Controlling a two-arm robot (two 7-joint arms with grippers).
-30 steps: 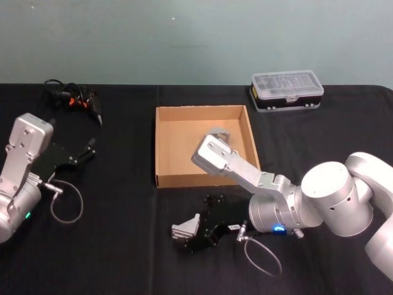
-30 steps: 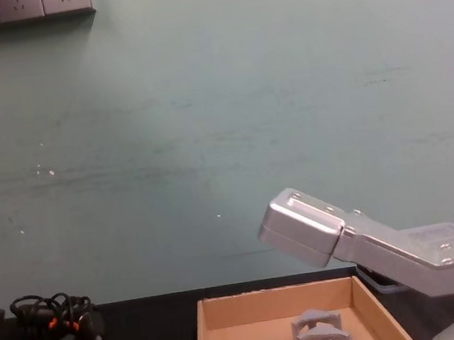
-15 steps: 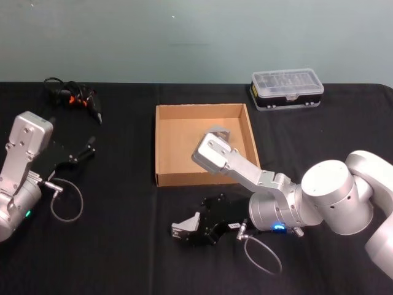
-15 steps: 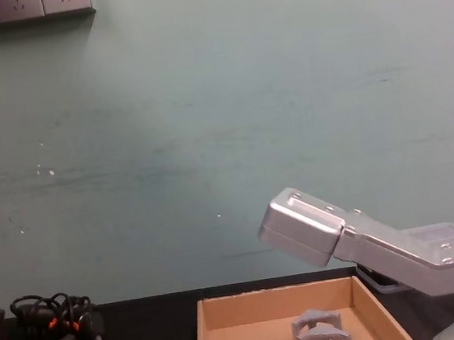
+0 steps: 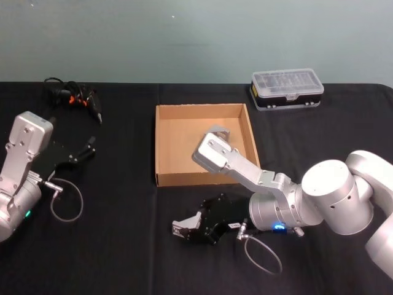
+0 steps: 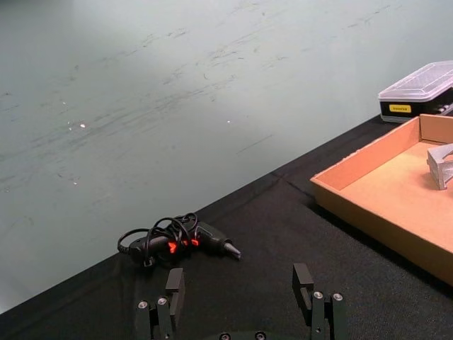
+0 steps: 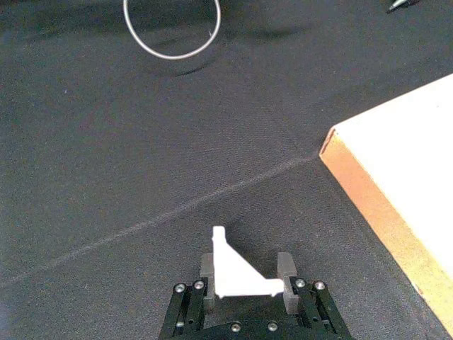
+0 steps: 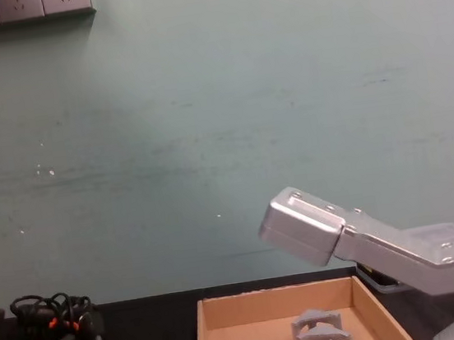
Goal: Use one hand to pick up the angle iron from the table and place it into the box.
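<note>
A silver angle iron (image 5: 184, 226) (image 7: 230, 273) sits between the fingers of my right gripper (image 5: 186, 229) (image 7: 245, 265), which is shut on it. It is low over the black table (image 5: 123, 246), in front of the box. I cannot tell whether it touches the table. The tan cardboard box (image 5: 164, 147) (image 7: 368, 191) (image 8: 202, 339) lies just beyond, and another angle iron (image 5: 220, 131) (image 8: 317, 331) (image 6: 440, 161) rests inside it, partly hidden by my right arm. My left gripper (image 5: 86, 149) (image 6: 241, 290) stays open and idle at the far left.
A black plastic case with a clear lid (image 5: 287, 89) (image 6: 417, 88) stands at the back right. A black and orange tool with a coiled cable (image 5: 73, 98) (image 6: 177, 241) (image 8: 59, 317) lies at the back left. A wire loop (image 5: 66, 203) (image 7: 170, 25) lies near my left arm.
My right gripper has closed on the angle iron. The left arm has not moved.
</note>
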